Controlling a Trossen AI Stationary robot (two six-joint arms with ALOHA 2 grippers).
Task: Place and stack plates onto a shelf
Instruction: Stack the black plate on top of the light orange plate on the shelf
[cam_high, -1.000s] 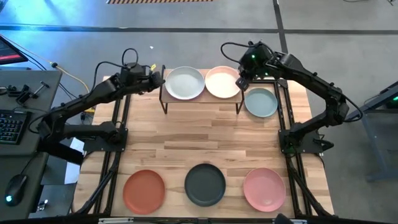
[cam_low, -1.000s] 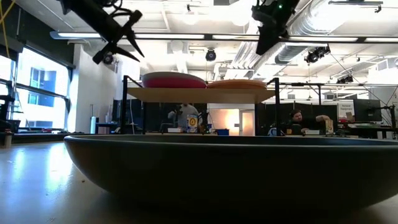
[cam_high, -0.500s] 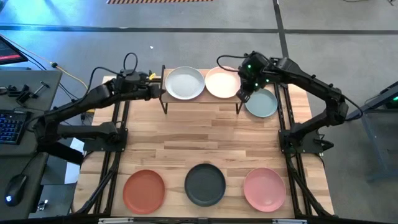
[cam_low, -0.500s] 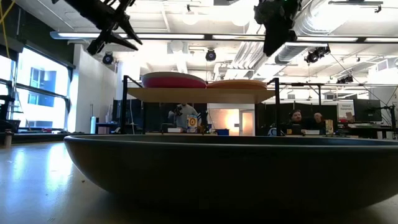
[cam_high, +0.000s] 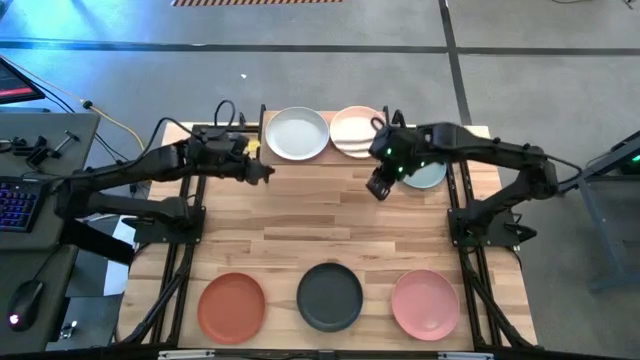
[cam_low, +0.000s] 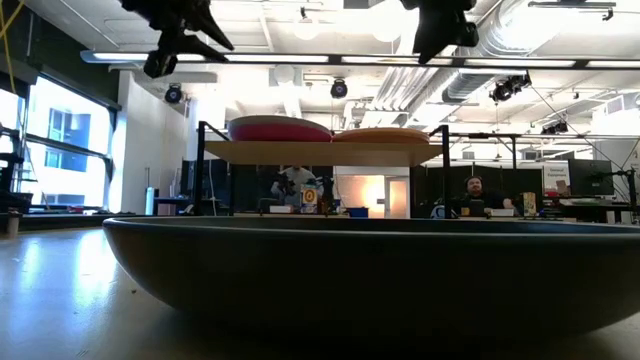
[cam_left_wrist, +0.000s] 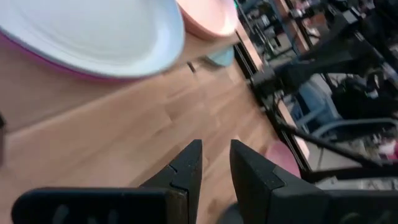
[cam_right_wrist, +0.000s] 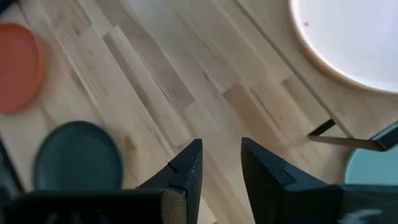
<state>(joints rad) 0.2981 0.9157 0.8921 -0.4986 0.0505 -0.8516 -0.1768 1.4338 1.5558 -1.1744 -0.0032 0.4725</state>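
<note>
Butcher-block tabletop (cam_high: 330, 225): shelf (cam_high: 322, 152) holds plates; both arms' fingers slightly spread, empty.

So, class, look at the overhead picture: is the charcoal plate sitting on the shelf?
No. The charcoal plate lies on the tabletop at the near edge, between the terracotta plate and the pink plate, far from the shelf.

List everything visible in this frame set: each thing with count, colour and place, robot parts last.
Shelf: one, light wood top, black legs, far middle of table.
Plates on shelf: pale grey-green over magenta, left stack; peach topping the right stack.
Plate beside shelf: one, grey-green, on table at right.
Near-edge plates: terracotta, charcoal, pink.
People: in the room behind.
Left gripper: open, empty, left of shelf.
Right gripper: open, empty, at shelf's right end.
</note>
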